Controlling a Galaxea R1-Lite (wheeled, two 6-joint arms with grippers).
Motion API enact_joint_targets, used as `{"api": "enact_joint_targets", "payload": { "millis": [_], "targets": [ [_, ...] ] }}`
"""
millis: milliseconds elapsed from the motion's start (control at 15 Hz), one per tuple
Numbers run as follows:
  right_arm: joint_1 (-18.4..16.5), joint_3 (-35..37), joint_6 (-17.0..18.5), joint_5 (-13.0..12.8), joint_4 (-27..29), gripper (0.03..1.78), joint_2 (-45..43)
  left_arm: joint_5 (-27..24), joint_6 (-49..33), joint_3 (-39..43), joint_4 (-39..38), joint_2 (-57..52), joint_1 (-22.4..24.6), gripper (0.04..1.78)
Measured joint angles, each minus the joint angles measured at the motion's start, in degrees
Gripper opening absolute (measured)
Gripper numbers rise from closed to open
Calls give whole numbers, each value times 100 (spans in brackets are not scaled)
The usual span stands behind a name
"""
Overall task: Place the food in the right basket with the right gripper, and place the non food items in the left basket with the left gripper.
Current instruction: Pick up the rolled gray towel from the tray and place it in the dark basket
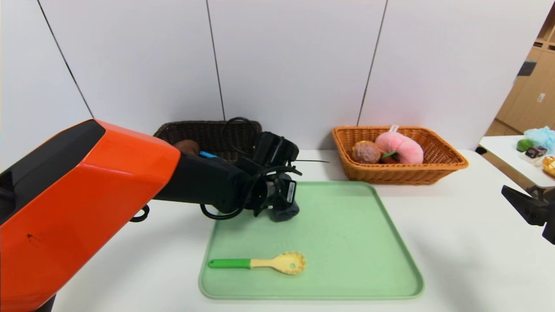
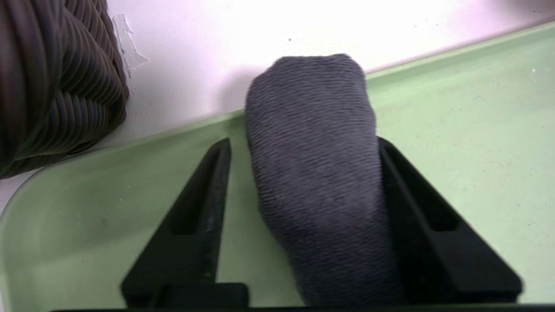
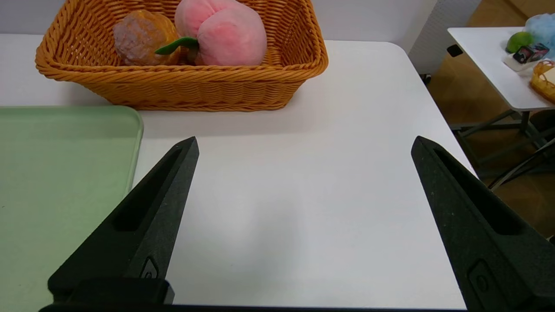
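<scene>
Reaching across the green tray (image 1: pixel 347 242), the left gripper (image 1: pixel 282 208) sits low at the tray's 11 o'clock corner, right beside the dark left basket (image 1: pixel 208 134), which lies at about 10 o'clock from it. That spot makes sense: the grey cloth item (image 2: pixel 316 173) counts as non-food, so this arm handles it and the basket is only a short carry away.

In the left wrist view the fingers (image 2: pixel 199 208) straddle the cloth item, spread only partway. One finger presses against its side while a narrow gap shows at the other, so the grasp looks unfinished rather than firm; I judge it to be mid-closing or mid-release. The cloth item rests over the tray's rim, its far end reaching onto the white table (image 1: pixel 455 225).

A green-handled yellow spoon (image 1: pixel 260 262) lies on the tray at 7 o'clock, also non-food and not yet sorted. The right basket (image 1: pixel 433 167), at 1 o'clock from the tray, holds a plush peach (image 1: pixel 401 147) and a brown pastry (image 1: pixel 365 151). The right gripper (image 3: pixel 303 208) hangs parked at 3 o'clock over bare table, spread wide and holding nothing.
</scene>
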Motion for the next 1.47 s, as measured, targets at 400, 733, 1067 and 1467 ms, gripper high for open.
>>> {"api": "enact_joint_targets", "payload": {
  "millis": [400, 733, 1067, 1467],
  "targets": [
    [17, 96, 13, 11, -37, 169, -1, 6, 11, 24, 20, -63, 5, 27],
    [17, 146, 9, 89, -48, 169, -1, 9, 22, 29, 20, -321, 6, 27],
    [17, 271, 13, 89, -44, 169, -9, -50, 69, -39, 28, -1197, 80, 27],
    [17, 358, -13, 171, -50, 169, -11, -461, 819, -404, -149, -2054, 1742, 27]
  ]
}}
